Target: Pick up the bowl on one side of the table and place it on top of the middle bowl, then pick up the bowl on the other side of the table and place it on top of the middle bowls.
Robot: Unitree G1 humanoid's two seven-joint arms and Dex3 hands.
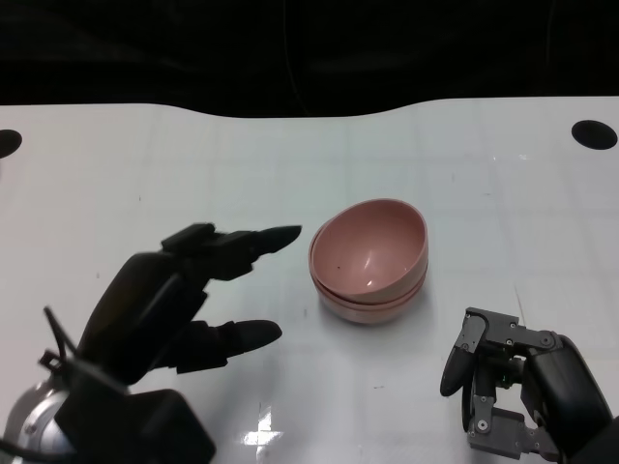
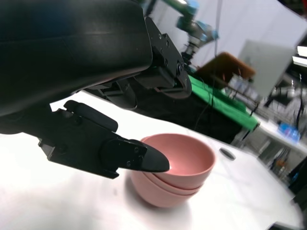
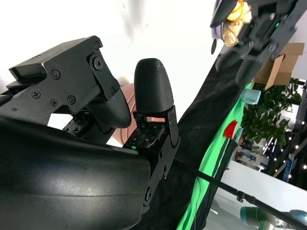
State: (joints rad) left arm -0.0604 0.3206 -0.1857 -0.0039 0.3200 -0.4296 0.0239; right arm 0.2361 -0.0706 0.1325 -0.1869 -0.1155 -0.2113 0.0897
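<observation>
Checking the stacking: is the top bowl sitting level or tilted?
Tilted: the top bowl leans in the lower bowl, its rim higher on one side.

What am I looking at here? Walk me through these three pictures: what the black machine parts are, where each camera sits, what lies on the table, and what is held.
This is a humanoid robot at a white table. The head view looks down from the robot itself. The black shapes are its hands: the left robot hand with fingers spread, the right robot hand low at the other side. Neither holds anything. The other two pictures come from cameras at each wrist, so each hand's own black shell fills much of its frame. On the table stands a stack of pink rounded bowls, nested, the top one tilted. The left wrist view shows that stack close up, just beyond the fingers.
</observation>
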